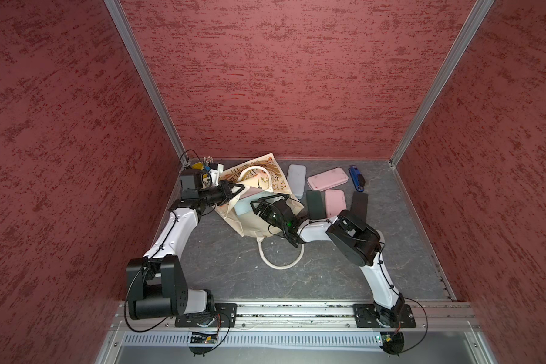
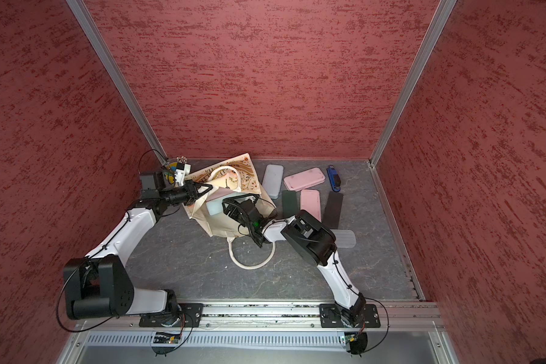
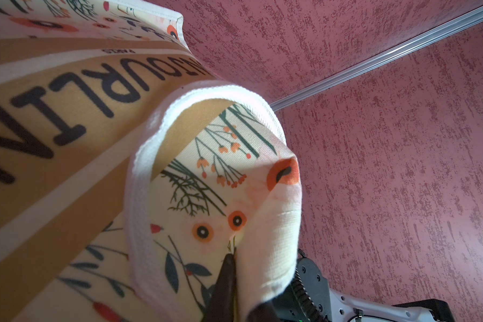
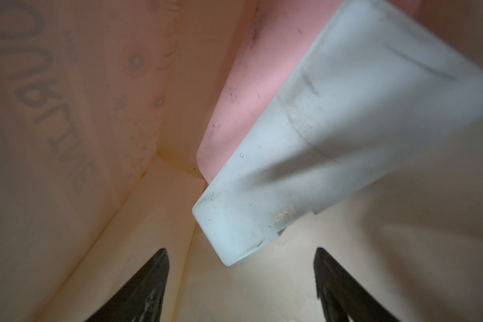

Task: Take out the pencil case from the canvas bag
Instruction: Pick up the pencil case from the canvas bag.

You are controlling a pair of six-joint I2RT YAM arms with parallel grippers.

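Pinching canvas bag (image 1: 252, 227) rim with left gripper (image 1: 239, 188), shut tight. Inside with right gripper (image 4: 241, 250), spread wide, bare cloth either side. Just ahead, two: pale blue case (image 4: 332, 139), pink case (image 4: 248, 83) behind.

The canvas bag (image 3: 67, 111) is showing coarse woven cloth with a matt print; the pale blue pencil case (image 4: 318, 139) is looking smooth, scuffed, matt plastic.

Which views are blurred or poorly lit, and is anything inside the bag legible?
Right wrist view: dim, warm light through the canvas bag; pale blue case soft, shadow-crossed, yet readable; jaws dark and blurred. Left wrist view: bag lettering soft close up. Both top views: evenly lit, wide-angle splay of walls.
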